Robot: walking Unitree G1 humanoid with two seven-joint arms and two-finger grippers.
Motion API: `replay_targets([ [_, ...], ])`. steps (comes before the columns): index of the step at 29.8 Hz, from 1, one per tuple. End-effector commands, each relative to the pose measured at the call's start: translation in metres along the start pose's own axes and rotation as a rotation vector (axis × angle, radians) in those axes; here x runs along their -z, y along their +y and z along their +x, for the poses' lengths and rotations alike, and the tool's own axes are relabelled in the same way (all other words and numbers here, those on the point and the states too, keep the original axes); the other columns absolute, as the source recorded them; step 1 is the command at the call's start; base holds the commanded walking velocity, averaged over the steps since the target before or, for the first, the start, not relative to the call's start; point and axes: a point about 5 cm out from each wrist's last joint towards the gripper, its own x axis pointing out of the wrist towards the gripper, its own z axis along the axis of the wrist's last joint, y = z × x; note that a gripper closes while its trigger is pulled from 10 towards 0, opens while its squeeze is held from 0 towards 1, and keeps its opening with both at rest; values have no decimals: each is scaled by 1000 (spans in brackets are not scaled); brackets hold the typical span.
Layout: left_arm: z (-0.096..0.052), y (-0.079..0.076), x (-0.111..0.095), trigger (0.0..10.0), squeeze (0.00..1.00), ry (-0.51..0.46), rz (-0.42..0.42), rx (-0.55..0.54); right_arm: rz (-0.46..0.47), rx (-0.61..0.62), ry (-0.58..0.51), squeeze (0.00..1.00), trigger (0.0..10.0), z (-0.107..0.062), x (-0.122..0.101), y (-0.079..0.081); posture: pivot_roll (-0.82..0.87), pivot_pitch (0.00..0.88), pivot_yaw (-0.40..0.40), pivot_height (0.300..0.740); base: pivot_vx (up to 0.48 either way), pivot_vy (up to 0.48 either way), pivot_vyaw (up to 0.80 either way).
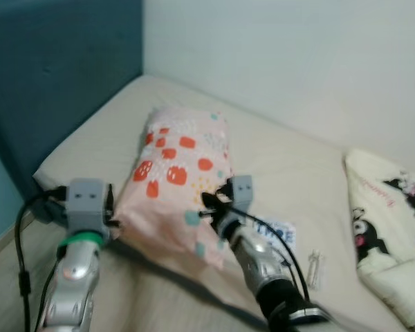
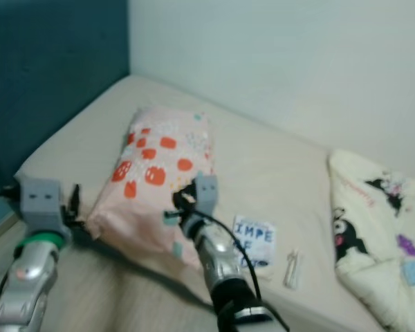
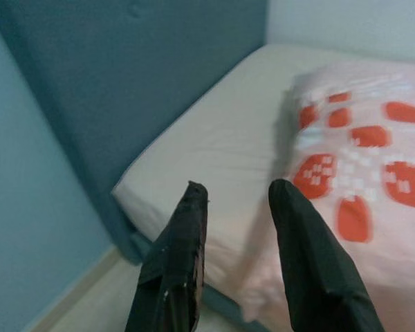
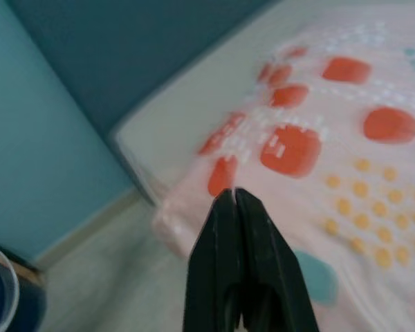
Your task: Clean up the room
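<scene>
Pink cotton with red strawberry prints is what you have in front of you: a pillow (image 1: pixel 176 183) lying on the beige bed (image 1: pixel 283 159), its far end toward the white wall (image 1: pixel 297 62) and its near end hanging just over the mattress edge. A dark teal headboard (image 1: pixel 55 76) stands on the robot's left, meeting the wall at the corner.

Your right end effector (image 1: pixel 209 205) sits at the pillow's near right side, held above the fabric. In the right wrist view its two black fingers (image 4: pixel 225 256) are pressed together with no gap between them; no fabric is pinched between the tips. Your left end effector (image 3: pixel 235 200) is at the pillow's near left corner, just beside it, with its fingers (image 3: pixel 183 235) spread apart and nothing between them; the mattress edge and the pillow's side lie beyond the tips.

To the right of the pillow, a small white packet with blue lettering (image 2: pixel 252 241) lies flat on the bed, and near it a small clear wrapper (image 2: pixel 292 266). Further right, a cream blanket with cartoon characters (image 1: pixel 391 228) is bunched at the bed's edge, well apart from the pillow.
</scene>
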Motion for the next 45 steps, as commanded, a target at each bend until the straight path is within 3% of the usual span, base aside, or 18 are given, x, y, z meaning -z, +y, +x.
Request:
replay_targets([
  [1, -2, -8, 2, 10000, 0, 10, -14, 32, 25, 36, 15, 0, 10000, -4, 6, -6, 127, 0, -108, 740, 364, 0, 0],
  [20, -4, -6, 3, 10000, 0, 10, -3, 31, 29, 32, 18, 0, 10000, -4, 7, -5, 133, 0, -111, 740, 385, 0, 0],
  [40, -5, -6, 4, 10000, 0, 17, 23, 18, 60, 26, 43, 0, 10000, -5, 12, -5, 139, 0, -106, 740, 0, 0, 0],
  [45, -5, -2, 7, 10000, 0, 33, 21, -3, 73, 26, 43, 0, 10000, -5, 12, -4, 141, 0, -101, 720, 0, 0, 0],
])
